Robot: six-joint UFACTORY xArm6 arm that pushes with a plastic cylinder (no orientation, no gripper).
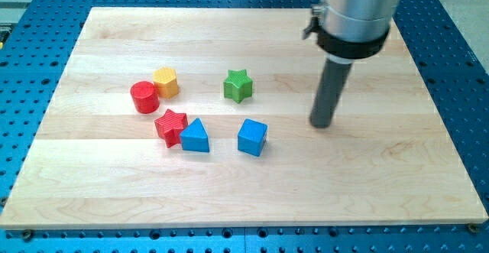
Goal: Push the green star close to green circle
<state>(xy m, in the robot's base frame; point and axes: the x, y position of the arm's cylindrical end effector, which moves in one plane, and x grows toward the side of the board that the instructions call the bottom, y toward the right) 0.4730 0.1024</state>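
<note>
A green star [238,85] lies on the wooden board [244,199], a little above the board's middle. No green circle shows in this view. My tip [321,124] rests on the board to the right of the green star and slightly below it, well apart from it. It is also up and to the right of a blue cube [252,137].
A red cylinder [144,97] and a yellow hexagon block [166,82] touch at the left. A red star [170,125] and a blue triangle [195,136] sit together below them. Blue perforated table [458,69] surrounds the board.
</note>
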